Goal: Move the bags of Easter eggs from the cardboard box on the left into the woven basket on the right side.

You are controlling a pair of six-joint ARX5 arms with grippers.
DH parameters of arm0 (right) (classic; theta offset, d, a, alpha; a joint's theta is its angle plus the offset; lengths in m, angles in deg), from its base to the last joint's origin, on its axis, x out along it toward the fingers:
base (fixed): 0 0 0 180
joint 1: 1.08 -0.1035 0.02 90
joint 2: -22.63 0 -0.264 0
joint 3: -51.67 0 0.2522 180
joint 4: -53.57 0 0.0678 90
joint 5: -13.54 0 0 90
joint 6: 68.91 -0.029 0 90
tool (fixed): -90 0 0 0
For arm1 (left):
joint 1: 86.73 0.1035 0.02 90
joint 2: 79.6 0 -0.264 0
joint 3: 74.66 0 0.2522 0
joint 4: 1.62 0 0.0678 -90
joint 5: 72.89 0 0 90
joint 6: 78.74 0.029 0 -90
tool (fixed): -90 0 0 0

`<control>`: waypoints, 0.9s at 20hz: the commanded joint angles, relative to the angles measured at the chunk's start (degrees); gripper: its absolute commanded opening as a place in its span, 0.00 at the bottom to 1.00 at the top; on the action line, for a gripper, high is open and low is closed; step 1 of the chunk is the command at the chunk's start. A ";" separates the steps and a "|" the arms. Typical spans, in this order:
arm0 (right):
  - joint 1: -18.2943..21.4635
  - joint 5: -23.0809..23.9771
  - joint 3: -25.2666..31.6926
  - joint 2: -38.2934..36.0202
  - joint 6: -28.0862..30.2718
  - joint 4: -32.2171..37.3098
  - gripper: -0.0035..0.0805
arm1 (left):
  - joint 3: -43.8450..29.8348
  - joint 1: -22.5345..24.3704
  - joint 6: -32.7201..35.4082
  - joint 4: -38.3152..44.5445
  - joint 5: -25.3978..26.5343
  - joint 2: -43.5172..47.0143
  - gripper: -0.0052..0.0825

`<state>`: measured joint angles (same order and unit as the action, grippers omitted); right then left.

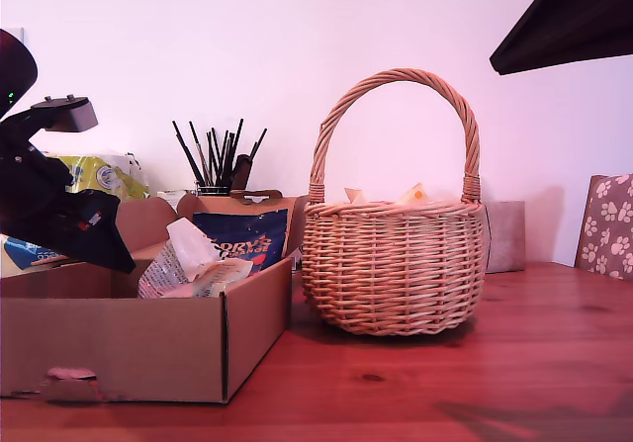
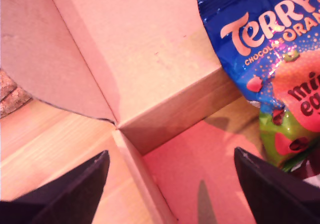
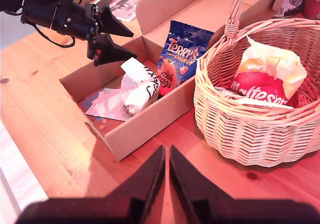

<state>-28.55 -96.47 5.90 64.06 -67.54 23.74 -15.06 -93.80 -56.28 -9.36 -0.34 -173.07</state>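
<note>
Terry's dark blue mini eggs bag [image 3: 176, 58] with orange and green print leans upright against the far wall of the low brown corrugated cardboard box [image 1: 129, 348], and the crinkly whitish bag [image 3: 141, 86] lies just beside it inside the same box, over some pinkish paper. In the exterior view the box sits at the left, with the round tan wicker basket [image 1: 394, 264] and its tall arched handle just beside it to the right on the reddish wooden table [image 1: 445, 383]. The basket already contains a red and white sweet bag [image 3: 267, 78] (its print only partly readable). My first gripper [image 3: 107, 38] hovers above the box's far corner, jaws spread wide and empty. My second gripper [image 3: 166, 176] hangs high over the table, fingers nearly together, gripping nothing.
</note>
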 commanded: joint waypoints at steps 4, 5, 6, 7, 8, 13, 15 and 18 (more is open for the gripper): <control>0.37 0.46 0.83 -0.09 -0.20 -0.13 0.04 | -0.81 -2.47 -5.42 -7.28 -1.79 6.86 0.85; 0.37 0.48 0.83 -0.09 -0.20 -0.13 0.04 | -0.81 -2.49 -5.44 -7.34 -1.81 7.15 0.85; 0.37 0.52 0.81 -0.09 -0.20 -0.09 0.04 | -0.81 -2.60 -5.42 -7.78 -1.84 7.98 0.85; 0.37 0.70 0.81 -0.09 -0.20 -0.11 0.04 | -0.81 -2.93 -5.35 -7.82 -1.81 9.25 0.85; 0.37 0.83 0.81 -0.09 -0.20 -0.15 0.04 | -0.81 -3.48 -4.76 -7.89 -1.84 10.73 0.85; 0.37 0.96 0.81 -0.07 -0.22 -0.13 0.04 | -0.81 -8.44 -0.17 -16.44 -2.73 17.35 0.85; 0.37 1.09 0.81 -0.07 -0.22 -0.09 0.04 | -0.81 -11.37 0.07 -20.00 -4.46 17.51 0.85; 0.37 1.07 0.81 -0.09 -0.26 -0.09 0.04 | -0.81 -15.67 0.07 -22.62 -4.57 16.52 0.85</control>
<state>-28.44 -95.42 5.90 64.02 -67.56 23.43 -15.30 -109.05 -56.74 -32.13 -4.72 -155.89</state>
